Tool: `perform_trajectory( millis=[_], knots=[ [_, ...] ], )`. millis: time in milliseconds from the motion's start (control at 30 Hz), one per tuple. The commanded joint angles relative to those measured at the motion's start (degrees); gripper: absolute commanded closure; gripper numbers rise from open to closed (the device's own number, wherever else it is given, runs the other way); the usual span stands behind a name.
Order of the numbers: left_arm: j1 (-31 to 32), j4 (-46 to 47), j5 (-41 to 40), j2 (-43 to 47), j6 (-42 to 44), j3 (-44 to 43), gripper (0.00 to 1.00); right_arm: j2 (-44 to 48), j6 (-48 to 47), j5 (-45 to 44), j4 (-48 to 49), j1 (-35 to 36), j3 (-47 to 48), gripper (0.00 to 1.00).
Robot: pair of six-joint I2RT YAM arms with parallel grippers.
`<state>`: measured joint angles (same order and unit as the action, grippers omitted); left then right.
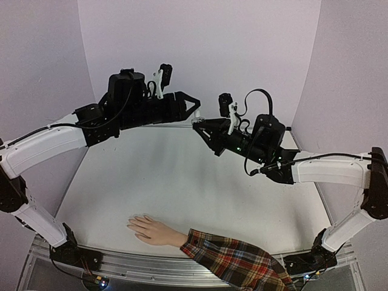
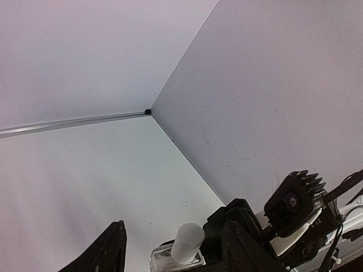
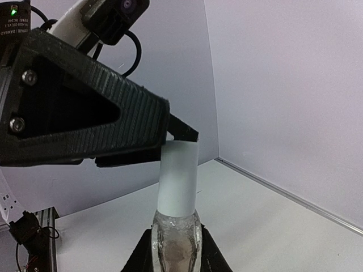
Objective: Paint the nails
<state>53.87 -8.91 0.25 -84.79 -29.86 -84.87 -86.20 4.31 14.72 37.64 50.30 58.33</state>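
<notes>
Top view: both arms reach in over the table (image 1: 182, 176), left gripper (image 1: 195, 109) and right gripper (image 1: 199, 125) meeting tip to tip at 12 o'clock. Mannequin hand (image 1: 154, 231) lies flat at 6 o'clock, fingers pointing to 9 o'clock, plaid sleeve (image 1: 236, 262) trailing off to 5 o'clock. The nails (image 1: 130, 225) are too small to make out and sit well apart from both grippers. Left wrist view: fingers spread, white cap (image 2: 187, 241) of a clear bottle (image 2: 170, 262) standing between them at 6 o'clock, with a gap on the 9 o'clock side. Right wrist view: right fingers pinch the glass body at 6 o'clock, bottle upright. A left finger lies across the cap top at 12 o'clock.
</notes>
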Motion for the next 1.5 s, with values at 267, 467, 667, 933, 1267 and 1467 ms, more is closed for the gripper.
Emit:
perform_trajectory(
  millis=[267, 467, 667, 933, 1267, 1467],
  knots=[
    [1.01, 1.25, 2.11, -2.28, 1.61, -5.29, 0.49, -0.11, -0.97, -1.04, 1.86, 0.58, 2.93, 1.00],
    [1.43, 0.53, 2.31, -2.71, 2.56, -5.79, 0.63, -0.11, -1.12, -0.97, 1.83, 0.55, 3.39, 1.00],
    [1.57, 0.44, 2.50, -2.59, 2.79, -5.34, 0.83, -0.12, -0.52, -0.89, 1.82, 0.55, 3.96, 1.00],
    [1.70, 2.93, 13.63, 0.56, 8.00, 0.57, 0.99, 1.91, 1.89, 3.68, 2.05, -0.47, 5.18, 1.00],
    [-1.46, 7.56, 57.59, 2.85, 23.31, 7.45, 1.00, 0.67, 18.94, 49.48, 17.21, -6.09, 11.15, 1.00],
    [-4.67, 15.83, 51.75, 4.28, 16.32, 8.80, 0.92, 3.69, 15.89, 45.75, 17.19, -7.07, 7.96, 1.00]
  ],
)
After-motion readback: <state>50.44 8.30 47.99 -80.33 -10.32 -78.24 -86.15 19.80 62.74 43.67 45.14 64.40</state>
